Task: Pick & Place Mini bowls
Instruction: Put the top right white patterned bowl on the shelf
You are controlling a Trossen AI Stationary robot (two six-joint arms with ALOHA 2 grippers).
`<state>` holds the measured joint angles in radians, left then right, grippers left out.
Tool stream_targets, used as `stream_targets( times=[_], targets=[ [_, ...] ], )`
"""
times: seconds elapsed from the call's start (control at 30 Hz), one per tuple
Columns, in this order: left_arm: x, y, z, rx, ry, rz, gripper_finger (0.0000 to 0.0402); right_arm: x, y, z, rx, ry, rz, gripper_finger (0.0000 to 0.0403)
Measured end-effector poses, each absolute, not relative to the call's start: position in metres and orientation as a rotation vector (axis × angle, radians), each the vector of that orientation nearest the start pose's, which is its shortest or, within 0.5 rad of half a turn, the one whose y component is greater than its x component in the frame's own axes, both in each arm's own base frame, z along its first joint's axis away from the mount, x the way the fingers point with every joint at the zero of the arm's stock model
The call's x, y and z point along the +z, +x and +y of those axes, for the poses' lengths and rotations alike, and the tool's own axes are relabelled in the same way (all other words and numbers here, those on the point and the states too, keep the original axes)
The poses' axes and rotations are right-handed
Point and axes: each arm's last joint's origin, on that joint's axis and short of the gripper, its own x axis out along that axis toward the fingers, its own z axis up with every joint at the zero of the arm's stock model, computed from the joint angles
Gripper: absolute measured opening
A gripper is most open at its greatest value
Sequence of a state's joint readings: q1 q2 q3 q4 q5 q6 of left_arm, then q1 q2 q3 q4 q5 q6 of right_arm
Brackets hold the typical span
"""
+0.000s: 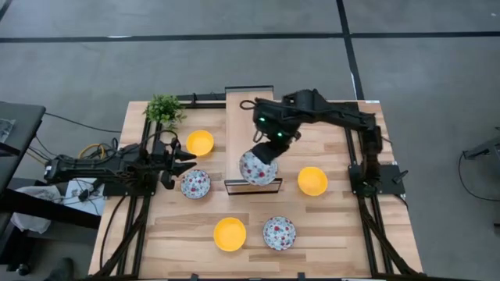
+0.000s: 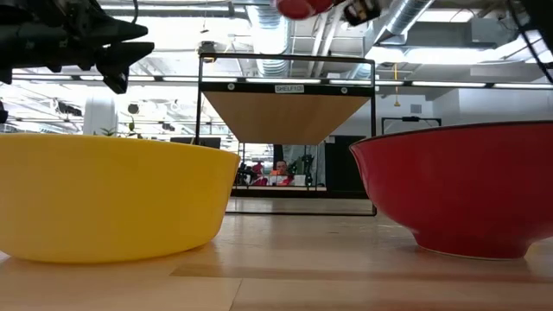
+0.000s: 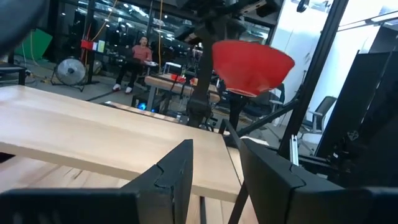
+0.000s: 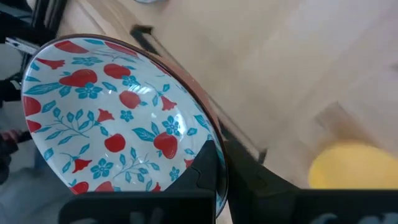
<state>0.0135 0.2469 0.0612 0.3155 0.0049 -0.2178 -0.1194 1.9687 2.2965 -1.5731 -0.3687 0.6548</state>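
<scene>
My right gripper (image 1: 268,150) is shut on a mini bowl (image 1: 258,168), white inside with a red-and-blue floral pattern and red outside (image 3: 252,62), held in the air over the front edge of the wooden shelf (image 1: 248,117). On the table rest two floral mini bowls (image 1: 195,184) (image 1: 279,232) and three yellow ones (image 1: 200,143) (image 1: 312,181) (image 1: 230,234). My left gripper (image 1: 187,160) waits open at the table's left, between a yellow bowl and a floral bowl, touching nothing. My right gripper pinches the floral bowl's rim (image 4: 208,140), one finger (image 4: 199,180) inside the bowl and the other (image 4: 261,186) outside its red wall. The fingers slant down from above. The bowl is lifted clear of table and shelf and tilted, its patterned inside facing up.
A black-framed wooden shelf (image 2: 281,112) stands at the table's far middle. A small green potted plant (image 1: 164,109) stands at the far left corner. In the low view a yellow bowl (image 2: 104,199) and a red-walled bowl (image 2: 458,190) fill the foreground. People sit in the room beyond.
</scene>
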Motion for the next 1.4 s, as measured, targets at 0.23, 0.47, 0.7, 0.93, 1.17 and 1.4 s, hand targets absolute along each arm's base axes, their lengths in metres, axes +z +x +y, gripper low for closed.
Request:
stream_targets(
  times=[0.23, 0.47, 0.7, 0.93, 1.17, 1.4],
  targets=[
    [0.193, 0.113, 0.001, -0.003, -0.217, -0.112, 0.0132, 0.381, 0.378, -0.061, -0.159, 0.898, 1.251, 0.0001],
    [0.191, 0.115, 0.001, -0.002, -0.215, -0.099, 0.0132, 0.381, 0.374, -0.078, -0.240, 0.884, 1.228, 0.0001],
    [0.191, 0.115, 0.001, -0.001, -0.213, -0.098, 0.0132, 0.365, 0.383, -0.072, -0.241, 0.858, 1.287, 0.0001],
    [0.191, 0.115, 0.001, -0.001, -0.214, -0.092, 0.0132, 0.350, 0.383, -0.073, -0.250, 0.852, 1.343, 0.0001],
    [0.190, 0.116, 0.001, 0.000, -0.214, -0.088, 0.0132, 0.338, 0.385, -0.074, -0.273, 0.835, 1.377, 0.0001],
    [0.190, 0.116, 0.001, 0.000, -0.214, -0.088, 0.0132, 0.335, 0.392, -0.075, -0.254, 0.825, 1.316, 0.0001]
  ],
)
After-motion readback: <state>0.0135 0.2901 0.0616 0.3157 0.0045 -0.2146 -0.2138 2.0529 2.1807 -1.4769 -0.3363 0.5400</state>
